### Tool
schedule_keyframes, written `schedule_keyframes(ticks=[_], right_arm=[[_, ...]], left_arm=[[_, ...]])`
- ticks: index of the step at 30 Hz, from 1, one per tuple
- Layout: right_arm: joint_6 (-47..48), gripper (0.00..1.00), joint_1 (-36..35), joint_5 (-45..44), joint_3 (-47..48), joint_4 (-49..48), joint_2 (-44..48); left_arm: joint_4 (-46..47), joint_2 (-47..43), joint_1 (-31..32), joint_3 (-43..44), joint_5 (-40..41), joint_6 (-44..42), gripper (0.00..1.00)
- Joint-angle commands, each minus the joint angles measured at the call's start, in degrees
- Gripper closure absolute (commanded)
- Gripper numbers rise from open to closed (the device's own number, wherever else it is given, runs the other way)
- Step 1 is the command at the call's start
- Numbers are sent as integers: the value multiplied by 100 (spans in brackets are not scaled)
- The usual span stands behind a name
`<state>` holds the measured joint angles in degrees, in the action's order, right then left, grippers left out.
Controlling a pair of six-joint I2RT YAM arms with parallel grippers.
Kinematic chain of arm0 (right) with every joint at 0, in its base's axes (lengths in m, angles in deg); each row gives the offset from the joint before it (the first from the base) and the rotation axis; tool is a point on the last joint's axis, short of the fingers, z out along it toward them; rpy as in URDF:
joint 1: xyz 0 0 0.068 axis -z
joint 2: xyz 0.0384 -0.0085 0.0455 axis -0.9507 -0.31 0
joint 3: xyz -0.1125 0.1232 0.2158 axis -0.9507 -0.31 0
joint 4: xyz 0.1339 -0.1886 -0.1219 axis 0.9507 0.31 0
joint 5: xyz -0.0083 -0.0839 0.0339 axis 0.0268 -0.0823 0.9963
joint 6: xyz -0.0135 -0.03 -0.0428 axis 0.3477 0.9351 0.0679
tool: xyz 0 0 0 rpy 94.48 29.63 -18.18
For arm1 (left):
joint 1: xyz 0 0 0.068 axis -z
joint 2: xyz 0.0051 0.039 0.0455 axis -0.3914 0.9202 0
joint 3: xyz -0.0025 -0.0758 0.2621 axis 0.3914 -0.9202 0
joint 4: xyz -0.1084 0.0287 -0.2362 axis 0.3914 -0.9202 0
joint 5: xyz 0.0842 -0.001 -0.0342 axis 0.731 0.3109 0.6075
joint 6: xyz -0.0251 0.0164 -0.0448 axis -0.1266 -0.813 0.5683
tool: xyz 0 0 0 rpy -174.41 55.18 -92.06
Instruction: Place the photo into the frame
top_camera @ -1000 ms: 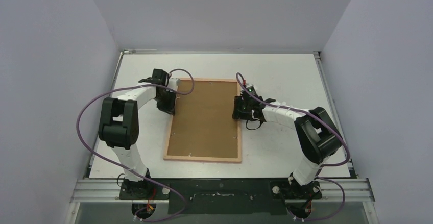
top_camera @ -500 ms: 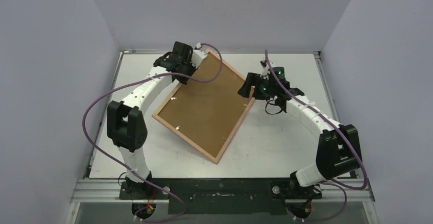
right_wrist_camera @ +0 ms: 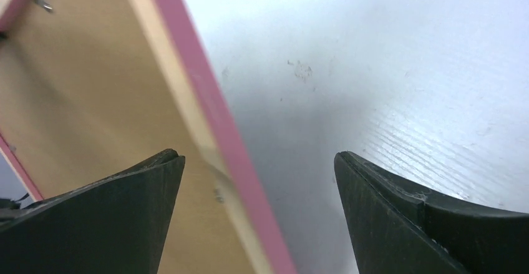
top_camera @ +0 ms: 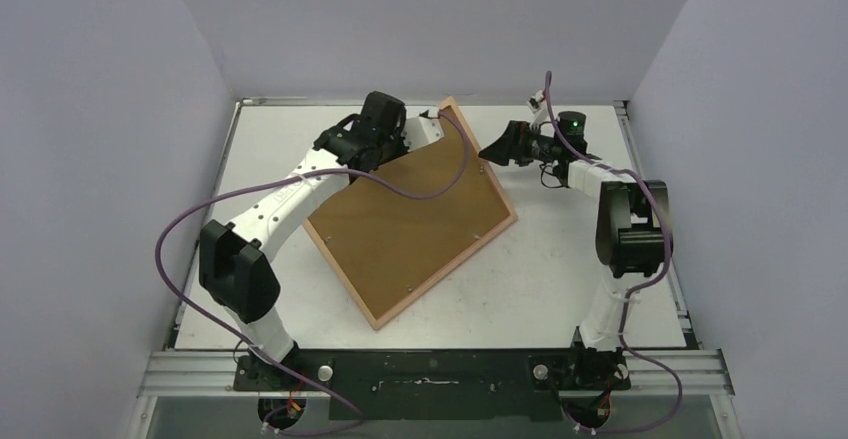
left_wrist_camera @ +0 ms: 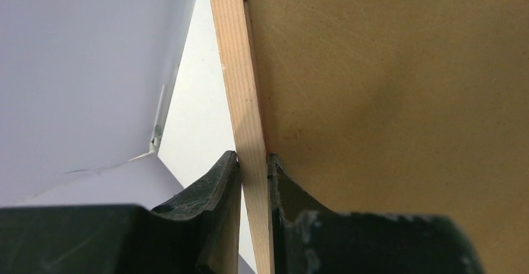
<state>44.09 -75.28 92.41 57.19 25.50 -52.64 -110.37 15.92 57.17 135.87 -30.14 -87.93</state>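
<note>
Frame is the thing to watch here: it hangs in the air with its back toward the top camera, so you see the brown backing panel and only a thin salmon border around it. The left gripper holds it at the far edge, near the middle of that edge. In the left wrist view its two fingers are closed on the wooden border, one on each side of the strip. I think the grip is on the border because this is the only stiff part that thin jaws can pinch.

The frame is tilted, with the gripped edge high. The near corner looks low over the white table, but you cannot tell whether it touches.

The right gripper is wide open and holds nothing. Its fingers stand on both sides of the pink right edge without touching it, so it looks ready either to take this edge or to leave it. A small metal tab is visible on the backing.

The photo is not visible in any view. It may be under the backing or somewhere outside the views; you cannot decide this. In my judgement the task is not finished until you see where the sheet is.
</note>
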Motion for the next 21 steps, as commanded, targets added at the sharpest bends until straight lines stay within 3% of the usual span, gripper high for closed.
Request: schedule_keyframes(ticks=[1,3,5,9,10,16,21], right_arm=[[-268,7,14,1345,424,-1395,-600],[-817,7,26,1537,259,-2367,-720],[-1979,8,32,1789,135,-3930,-951],[-5617,7,25,2183,712,-8263,-2114],[-6372,6,33,2263,1075,-8922,-2474],[-6619,7,-88,2371,1599,-9023,-3125],[-6531,5,-388,2565,1607,-8995,-3105]], left_arm=[[774,-617,72,-169,310,-639,100],[881,-697,116,-311,320,-723,100],[942,-749,129,-391,287,-784,100],[974,-804,147,-442,247,-853,100],[969,-811,147,-442,227,-854,100],[931,-885,181,-419,168,-843,100],[946,-870,210,-379,139,-805,100]])
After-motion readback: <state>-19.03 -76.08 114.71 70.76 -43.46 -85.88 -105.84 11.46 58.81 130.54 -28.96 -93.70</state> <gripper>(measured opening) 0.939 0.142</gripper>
